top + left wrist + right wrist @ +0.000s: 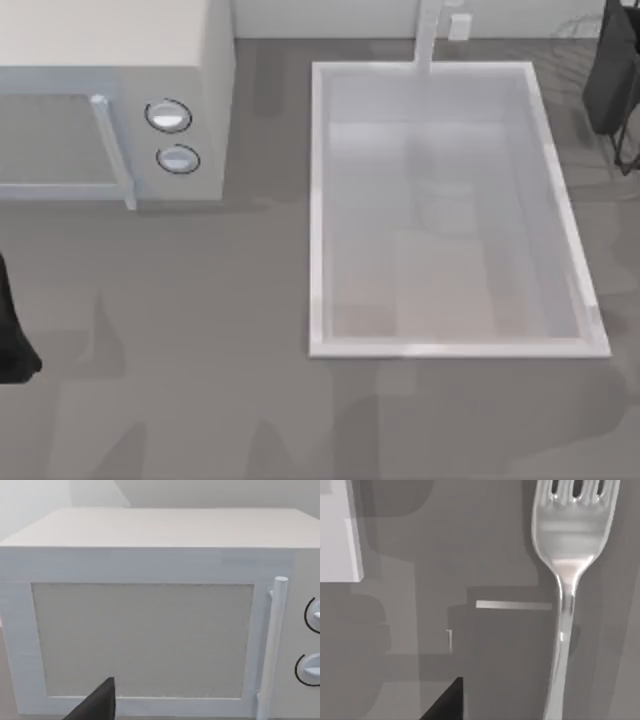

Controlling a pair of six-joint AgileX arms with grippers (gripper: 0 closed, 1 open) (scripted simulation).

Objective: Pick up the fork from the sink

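One fork [567, 555], seen close up by the right wrist camera. Its long axis runs straight away from the camera: handle nearest, tines at the far end, cut by the frame edge. Grey desk [470, 545] lies behind it. A dark tip of the right gripper [447, 702] sits beside the handle. Whether it grips the fork I cannot tell.

In the top view there is one sink [318, 200] right of centre, long side running 12 to 6 o'clock. One microwave [100, 40] stands at 10 o'clock with two knobs [168, 116]. A black wire object is up at 2 o'clock and the left arm [12, 340] is parked at 8 o'clock.

The left wrist camera faces the microwave door, with a dark tip of the left gripper [97, 702] low in frame. Grip state: cannot tell.
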